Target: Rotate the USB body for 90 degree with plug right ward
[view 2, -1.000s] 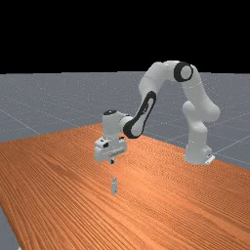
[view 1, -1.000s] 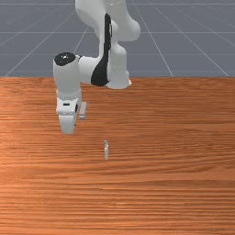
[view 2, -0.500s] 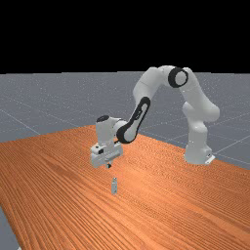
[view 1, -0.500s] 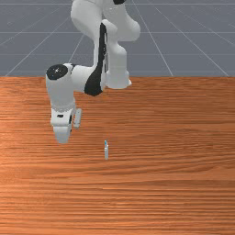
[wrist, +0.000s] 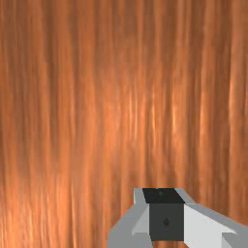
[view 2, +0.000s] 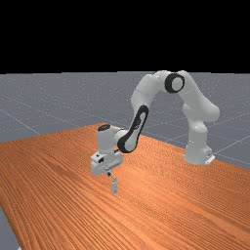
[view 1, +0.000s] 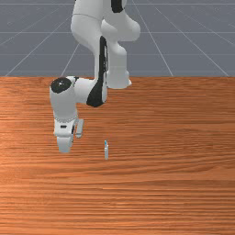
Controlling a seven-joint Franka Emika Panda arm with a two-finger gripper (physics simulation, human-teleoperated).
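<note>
Fingers (wrist: 213,220) found pressed together, empty, to the front view's left of the USB body (view 1: 106,151), presumably positioned to push it round sideways.

The orange-brown wooden table (view 1: 170,193) bears the USB body (view 1: 106,151), lower than the jaws of the gripper (view 2: 109,174), toward the front view's right.

No text, label, brand, number or sign is readable (front, far and wrist views all checked).
</note>
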